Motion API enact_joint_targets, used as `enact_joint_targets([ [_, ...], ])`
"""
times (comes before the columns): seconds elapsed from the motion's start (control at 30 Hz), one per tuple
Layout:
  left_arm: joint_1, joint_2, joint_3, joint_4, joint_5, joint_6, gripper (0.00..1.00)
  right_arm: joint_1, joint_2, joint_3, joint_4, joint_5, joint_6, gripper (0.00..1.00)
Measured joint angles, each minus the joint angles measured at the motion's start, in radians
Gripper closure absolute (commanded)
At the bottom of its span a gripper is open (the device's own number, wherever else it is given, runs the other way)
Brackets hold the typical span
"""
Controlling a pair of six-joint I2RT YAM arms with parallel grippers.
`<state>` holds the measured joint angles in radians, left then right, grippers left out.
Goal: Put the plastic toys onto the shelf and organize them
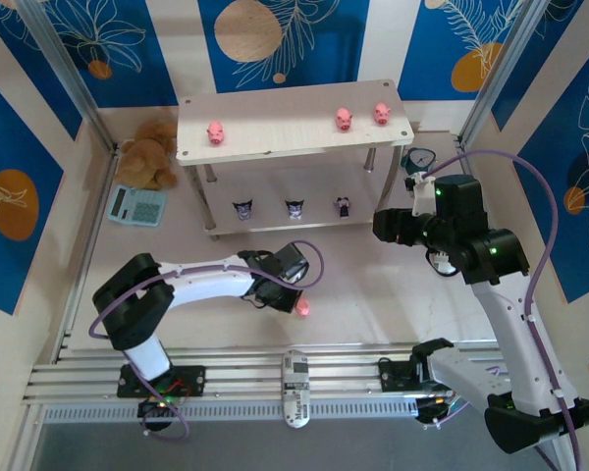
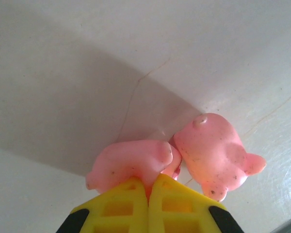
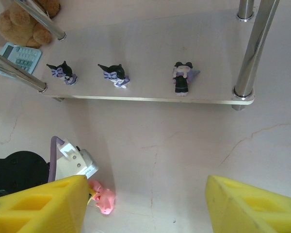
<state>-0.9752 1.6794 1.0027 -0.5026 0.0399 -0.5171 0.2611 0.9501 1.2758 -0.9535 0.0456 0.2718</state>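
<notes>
- The two-tier shelf point(image 1: 275, 139) of pale wood-grain boards on silver legs stands far centre. Three pink plastic pigs point(image 1: 344, 120) sit on its top board and three dark white-faced figurines point(image 3: 115, 75) on the lower one.
- The right arm point(image 1: 515, 324) is raised at right. The right gripper point(image 3: 145, 212) is spread wide, facing the lower board.
- The left arm point(image 1: 201, 280) lies low, stretched rightward. The left gripper point(image 2: 148, 187) is pinched closed on a small pink pig toy point(image 2: 128, 162) at near centre.

Brown plush bear point(image 1: 149, 155) sits just beside a teal calculator point(image 1: 137, 205)
</notes>
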Motion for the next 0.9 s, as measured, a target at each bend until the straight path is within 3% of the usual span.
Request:
enact_joint_targets([
  [0.23,0.007,-0.121,0.111,-0.176,-0.063,0.154,1.00,0.000,0.000,0.000,0.000,0.006,0.000,0.35],
  [0.4,0.011,-0.259,0.353,-0.319,-0.101,0.393,1.00,0.002,0.004,0.003,0.003,0.006,0.001,0.35],
  [0.53,0.039,-0.285,0.591,-0.444,-0.144,0.589,1.00,0.026,0.029,0.028,0.003,0.009,0.004,0.35],
  [0.7,0.183,-0.267,0.850,-0.537,-0.172,0.821,1.00,0.090,0.066,0.063,0.004,0.034,0.012,0.35],
  [0.9,0.360,-0.223,0.976,-0.554,-0.120,1.032,1.00,0.173,0.112,0.117,0.003,0.084,0.019,0.35],
])
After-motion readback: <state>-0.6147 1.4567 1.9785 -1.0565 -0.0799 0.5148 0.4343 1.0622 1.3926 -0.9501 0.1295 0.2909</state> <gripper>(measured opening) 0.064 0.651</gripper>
